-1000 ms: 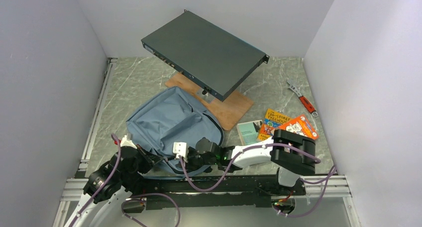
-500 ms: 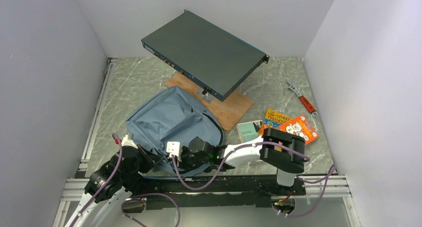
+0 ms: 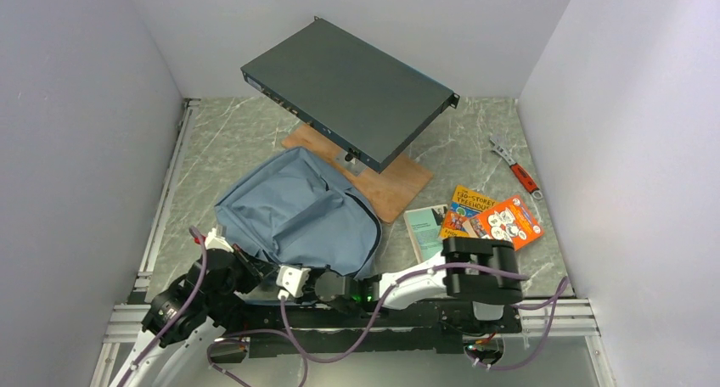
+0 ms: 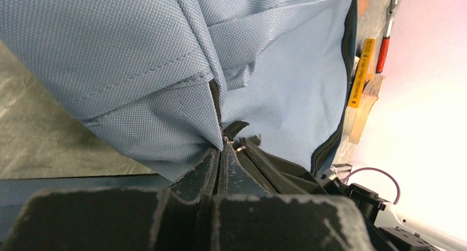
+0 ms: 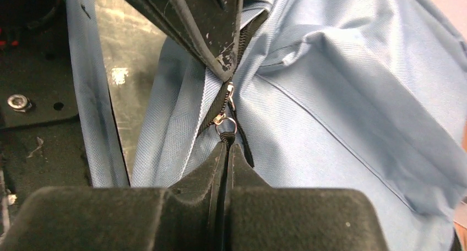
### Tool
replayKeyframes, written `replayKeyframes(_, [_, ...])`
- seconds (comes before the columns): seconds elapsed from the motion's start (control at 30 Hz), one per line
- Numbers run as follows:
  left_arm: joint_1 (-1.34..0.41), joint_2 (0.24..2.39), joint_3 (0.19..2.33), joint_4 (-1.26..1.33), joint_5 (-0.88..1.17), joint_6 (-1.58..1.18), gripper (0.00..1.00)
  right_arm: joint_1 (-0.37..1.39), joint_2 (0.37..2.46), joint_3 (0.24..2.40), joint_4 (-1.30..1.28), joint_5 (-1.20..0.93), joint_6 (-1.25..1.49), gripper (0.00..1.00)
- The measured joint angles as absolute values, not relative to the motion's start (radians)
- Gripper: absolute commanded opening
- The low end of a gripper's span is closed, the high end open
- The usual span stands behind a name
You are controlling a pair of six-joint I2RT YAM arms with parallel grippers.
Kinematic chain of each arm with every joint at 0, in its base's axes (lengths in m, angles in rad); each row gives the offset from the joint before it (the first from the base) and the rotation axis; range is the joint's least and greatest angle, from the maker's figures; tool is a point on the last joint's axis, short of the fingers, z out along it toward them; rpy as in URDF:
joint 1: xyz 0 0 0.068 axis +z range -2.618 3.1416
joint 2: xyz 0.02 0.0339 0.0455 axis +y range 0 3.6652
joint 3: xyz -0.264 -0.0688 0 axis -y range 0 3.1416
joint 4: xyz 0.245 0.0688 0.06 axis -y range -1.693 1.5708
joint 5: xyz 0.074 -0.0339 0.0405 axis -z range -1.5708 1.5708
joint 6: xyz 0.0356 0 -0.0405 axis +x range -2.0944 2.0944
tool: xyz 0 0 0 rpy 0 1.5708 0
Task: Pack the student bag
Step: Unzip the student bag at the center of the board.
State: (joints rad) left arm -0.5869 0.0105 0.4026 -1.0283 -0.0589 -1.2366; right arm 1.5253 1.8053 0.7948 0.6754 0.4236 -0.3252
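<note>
Right gripper (image 5: 227, 147) pinches the zipper pull (image 5: 226, 123) of the backpack (image 3: 293, 209); left gripper (image 4: 220, 151) is clamped on fabric beside the zipper. The backpack lies near-left on the table (image 3: 229, 141), books (image 3: 480, 217) to its right, a tilted metal box (image 3: 348, 90) over a wooden board (image 3: 399, 187) behind.

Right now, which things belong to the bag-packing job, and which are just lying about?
Job: student bag, its zipper pull pinched by the right gripper, left gripper on the fabric, books.
Lying about: dark metal box, wooden board, red-handled wrench.
</note>
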Motion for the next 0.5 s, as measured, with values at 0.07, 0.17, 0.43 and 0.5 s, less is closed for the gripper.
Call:
replayKeyframes(0.07, [-0.587, 0.010, 0.408, -1.020, -0.073, -1.225, 0.00, 1.528, 1.759, 0.790, 0.634, 0.435, -0.303, 0.00])
replayKeyframes(0.17, [-0.588, 0.010, 0.414, -1.006, -0.099, -1.212, 0.00, 1.535, 1.684, 0.792, 0.543, 0.449, -0.256, 0.00])
replayKeyframes(0.43, [-0.589, 0.010, 0.413, -0.965, -0.103, -1.204, 0.00, 1.544, 1.550, 0.781, 0.372, 0.463, -0.144, 0.00])
replayKeyframes(0.5, [-0.589, 0.010, 0.413, -0.960, -0.104, -1.200, 0.00, 1.544, 1.532, 0.780, 0.339, 0.467, -0.130, 0.00])
